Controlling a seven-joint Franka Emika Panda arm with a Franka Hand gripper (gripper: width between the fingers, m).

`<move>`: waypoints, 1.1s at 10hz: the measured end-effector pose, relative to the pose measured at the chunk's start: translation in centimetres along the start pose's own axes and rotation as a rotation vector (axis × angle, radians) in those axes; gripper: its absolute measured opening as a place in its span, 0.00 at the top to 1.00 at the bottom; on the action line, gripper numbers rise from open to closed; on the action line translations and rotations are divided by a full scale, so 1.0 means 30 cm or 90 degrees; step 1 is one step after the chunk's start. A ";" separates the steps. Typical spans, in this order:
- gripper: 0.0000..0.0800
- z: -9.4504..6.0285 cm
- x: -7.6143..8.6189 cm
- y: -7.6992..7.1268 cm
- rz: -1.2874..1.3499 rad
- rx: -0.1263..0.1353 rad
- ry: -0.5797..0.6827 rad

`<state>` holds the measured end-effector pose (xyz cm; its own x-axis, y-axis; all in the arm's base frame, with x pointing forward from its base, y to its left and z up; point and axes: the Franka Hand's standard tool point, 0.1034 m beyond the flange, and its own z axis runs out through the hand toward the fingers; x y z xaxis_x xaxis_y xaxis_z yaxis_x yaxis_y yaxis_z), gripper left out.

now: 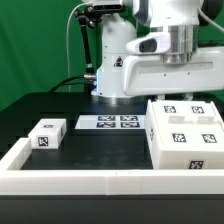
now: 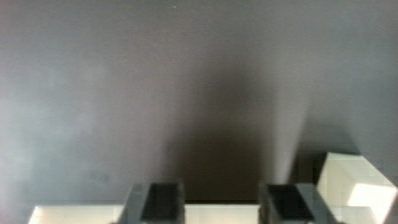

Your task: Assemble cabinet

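Arm [image 1: 170, 45] raised near cabinet box [image 1: 185, 130], jaws apart, empty

You have the small block [image 1: 47, 134] on the exterior view's left, the big box [image 1: 188, 132] on its right, the marker board [image 1: 110, 122] between them and further back, and the frame [image 1: 100, 182] in front.

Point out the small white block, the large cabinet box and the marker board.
small white block [image 1: 48, 128]: exterior view, its top face.
large cabinet box [image 1: 190, 125]: exterior view, middle of its top face.
marker board [image 1: 112, 123]: exterior view, its centre, among the tags.
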<state>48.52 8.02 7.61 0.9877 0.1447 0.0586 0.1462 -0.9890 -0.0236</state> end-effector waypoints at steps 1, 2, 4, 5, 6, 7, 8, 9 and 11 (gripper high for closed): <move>0.75 -0.026 0.003 0.000 0.000 0.000 -0.002; 0.75 -0.050 0.008 -0.002 -0.001 0.000 -0.012; 0.75 -0.063 0.026 -0.004 -0.002 0.000 -0.010; 0.75 -0.060 0.024 -0.004 -0.002 0.000 -0.011; 0.75 -0.059 0.024 -0.004 -0.002 0.000 -0.011; 0.75 -0.059 0.024 -0.004 -0.002 0.000 -0.012; 0.75 -0.077 0.030 -0.005 -0.002 0.000 -0.021; 0.75 -0.107 0.052 -0.005 -0.002 0.000 -0.027; 0.75 -0.137 0.092 -0.002 -0.002 0.000 -0.024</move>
<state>51.01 8.35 11.88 0.9886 0.1494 0.0205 0.1499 -0.9884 -0.0240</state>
